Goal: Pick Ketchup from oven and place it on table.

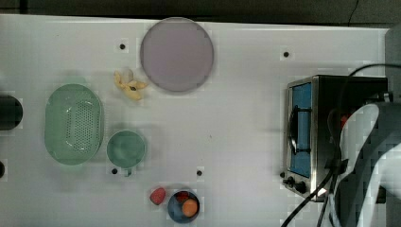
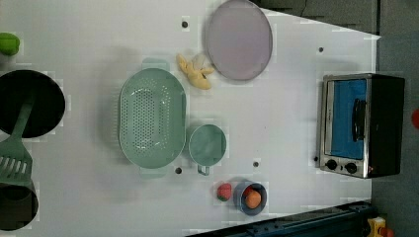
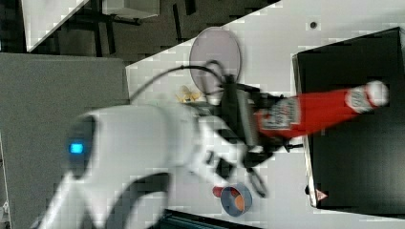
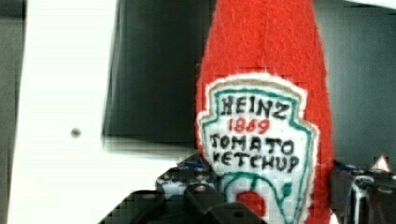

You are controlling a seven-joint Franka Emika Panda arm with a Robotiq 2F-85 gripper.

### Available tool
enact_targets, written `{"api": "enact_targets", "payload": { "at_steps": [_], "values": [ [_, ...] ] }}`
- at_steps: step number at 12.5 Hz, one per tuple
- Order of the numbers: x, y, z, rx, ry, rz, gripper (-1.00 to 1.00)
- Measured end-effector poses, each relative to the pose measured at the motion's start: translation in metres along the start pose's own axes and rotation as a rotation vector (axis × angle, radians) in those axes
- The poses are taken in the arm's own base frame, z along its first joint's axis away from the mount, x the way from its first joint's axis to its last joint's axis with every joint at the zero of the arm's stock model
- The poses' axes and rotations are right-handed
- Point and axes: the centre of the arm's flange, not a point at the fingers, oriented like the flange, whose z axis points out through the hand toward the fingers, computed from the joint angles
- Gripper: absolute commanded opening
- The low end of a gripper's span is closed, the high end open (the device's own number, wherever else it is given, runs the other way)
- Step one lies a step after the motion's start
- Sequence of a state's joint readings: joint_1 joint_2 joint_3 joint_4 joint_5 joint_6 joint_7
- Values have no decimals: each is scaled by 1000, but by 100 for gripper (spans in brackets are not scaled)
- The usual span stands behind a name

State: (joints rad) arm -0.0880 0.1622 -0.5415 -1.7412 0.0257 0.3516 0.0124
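Observation:
The ketchup, a red soft bottle with a white label and white cap, is held in the air above the black top of the oven, cap pointing away from the arm. My gripper is at its base end. In the wrist view the ketchup sits between my gripper's two fingers, which press its sides, shut on it. In the top view the arm covers the right part of the oven, and a bit of red ketchup shows beside it. The oven door is closed. The white table stretches to the top view's left.
On the table are a round lilac plate, a yellow banana toy, a green colander, a green cup, a blue bowl holding an orange fruit, and a red strawberry. A black pan and green spatula lie at the left view's left.

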Motion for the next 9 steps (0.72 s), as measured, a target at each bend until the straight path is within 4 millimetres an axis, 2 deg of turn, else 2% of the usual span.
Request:
{"api": "enact_targets", "payload": {
  "at_steps": [2,3,4,6,7,8,9],
  "values": [
    [-31,-26,-64,43,17,-81,29],
    [-53,-37,-95,59,29,-131,29],
    [-85,-46,-118,73,5,-188,29],
    [-154,-67,-143,100,-14,-317,29],
    [-190,-82,-147,112,-22,-385,29],
    [-227,-98,-148,113,-20,-457,29],
    [-266,-112,-140,100,-28,-528,29]
  ]
}}
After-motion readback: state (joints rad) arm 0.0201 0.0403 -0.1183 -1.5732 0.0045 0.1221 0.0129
